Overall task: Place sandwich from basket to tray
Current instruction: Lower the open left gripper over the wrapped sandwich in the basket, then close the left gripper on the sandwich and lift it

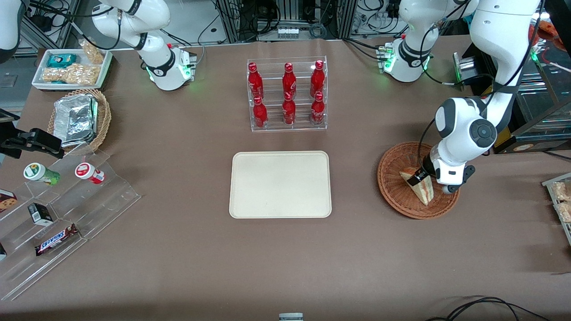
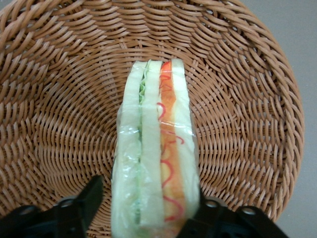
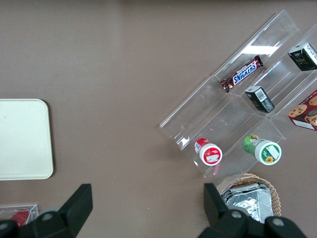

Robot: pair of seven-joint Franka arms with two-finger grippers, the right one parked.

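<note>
On the worktop [image 1: 178, 249] the tray [image 1: 280, 184] lies bare in the middle, its long sides running toward and away from the front camera; further along, toward the working arm's end, sits the basket [image 1: 392, 187], well apart from the tray with open brown cloth between them; and in that basket is the sandwich [image 1: 419, 186], a wedge lying with its long axis slanting across the weave; the pincer [image 1: 421, 177] is right down on it, the working arm's wrist hanging low over the basket's rim; from the wrist camera the relation is plain: the sandwich [image 2: 156, 148] runs straight out from between the fingers [image 2: 81, 206], layered edge facing up, green filling on one side and orange-red on the other, and the two dark fingers bracket its near end, one beside each bread face; the jaws are still wide open, only now closing on the sandwich across its thickness, and it seems not yet lifted clear of the basket [image 2: 247, 99]; so the coming move, by the look of it, turns on a lift over the rim and then a sideways carry toward the parked arm's end to reach the tray.
</note>
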